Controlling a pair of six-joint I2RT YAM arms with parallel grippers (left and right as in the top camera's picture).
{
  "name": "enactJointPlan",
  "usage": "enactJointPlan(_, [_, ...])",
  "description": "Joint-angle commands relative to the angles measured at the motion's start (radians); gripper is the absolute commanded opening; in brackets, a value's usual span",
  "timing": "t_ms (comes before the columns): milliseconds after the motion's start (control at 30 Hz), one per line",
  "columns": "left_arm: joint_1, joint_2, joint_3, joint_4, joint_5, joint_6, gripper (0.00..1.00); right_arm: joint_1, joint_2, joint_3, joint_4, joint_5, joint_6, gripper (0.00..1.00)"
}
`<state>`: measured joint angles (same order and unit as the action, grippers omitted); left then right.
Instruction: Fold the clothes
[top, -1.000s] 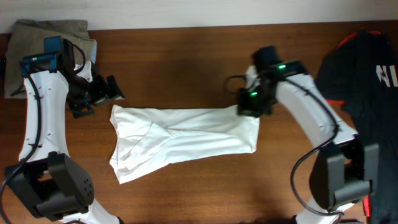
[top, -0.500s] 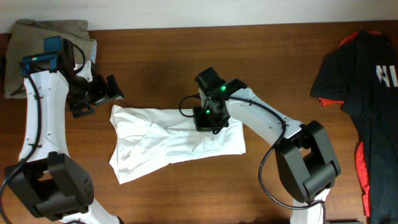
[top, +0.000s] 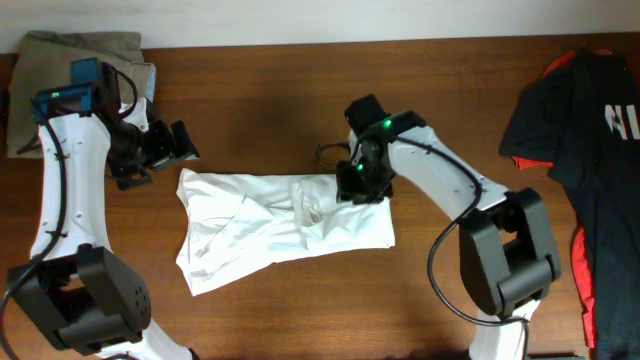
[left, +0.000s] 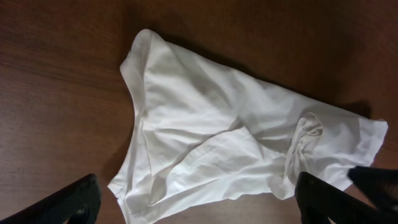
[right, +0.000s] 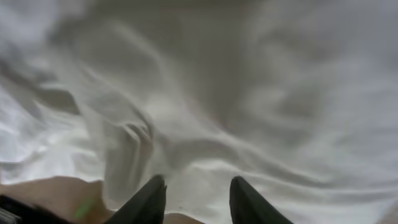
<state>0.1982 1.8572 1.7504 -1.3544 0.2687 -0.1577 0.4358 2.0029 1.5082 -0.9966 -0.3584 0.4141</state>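
Fingers of your right gripper (right: 198, 182) stand a little apart over white cloth with nothing pinched between them, as far as the blurred wrist view lets you tell; from overhead it sits on the upper right corner of the shirt (top: 280, 225). Your left gripper (top: 172, 143) hangs wide open and empty just off the shirt's upper left corner, above the table (top: 260, 100). The shirt lies in the middle of the frame, long side running left to right, wrinkled, with a bunched ridge right of its middle. Judge the task as barely begun: the right end looks turned in over the body, but loosely and not flat, and the left part, the smoothing and further folds are all left to do. A second ago the shirt reached farther right and your right gripper was closed on that end; half a second ago it was over the shirt's middle, carrying the end leftward. Now it has let go and backed to the right, leaving the shirt shorter. Your left arm has not moved.
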Motion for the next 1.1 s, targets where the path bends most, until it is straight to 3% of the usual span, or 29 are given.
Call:
enactJointPlan(0, [-0.002,0.009,-0.001,0.001,-0.007,0.002,0.99,0.068,-0.013,-0.063,0.078,-0.082,-0.005,0.38])
enactJointPlan(200, [-0.002,0.009,-0.001,-0.004,-0.007,0.036,0.99,0.259,-0.012,-0.099,0.225,-0.083,0.093,0.48])
enactJointPlan(267, [-0.002,0.009,-0.001,-0.006,-0.008,0.040,0.99,0.275,-0.013,-0.088,0.247,-0.122,0.095,0.45])
enactJointPlan(333, [-0.002,0.009,-0.001,-0.009,-0.030,0.039,0.99,0.250,-0.026,-0.010,0.195,-0.170,0.040,0.35])
enactJointPlan(367, [-0.002,0.009,-0.001,-0.009,-0.030,0.039,0.99,0.220,-0.045,0.054,0.126,-0.168,-0.003,0.38])
enactJointPlan(500, [-0.002,0.009,-0.001,-0.004,-0.030,0.039,0.99,0.012,-0.084,0.279,-0.192,0.136,-0.026,0.86])
enactJointPlan(567, [-0.002,0.009,-0.001,0.009,-0.029,0.039,0.99,-0.148,-0.079,0.263,-0.244,0.161,-0.116,0.95])
enactJointPlan(633, [-0.002,0.009,-0.013,0.021,-0.029,0.044,0.99,-0.262,-0.076,0.193,-0.266,0.161,-0.123,1.00])
enactJointPlan(867, [0.082,0.009,-0.294,0.138,-0.030,0.084,0.99,-0.603,-0.076,0.152,-0.221,0.169,-0.130,0.99])
enactJointPlan(1067, [0.129,0.025,-0.504,0.296,-0.011,0.084,0.99,-0.772,-0.076,0.152,-0.222,0.213,-0.130,0.99])
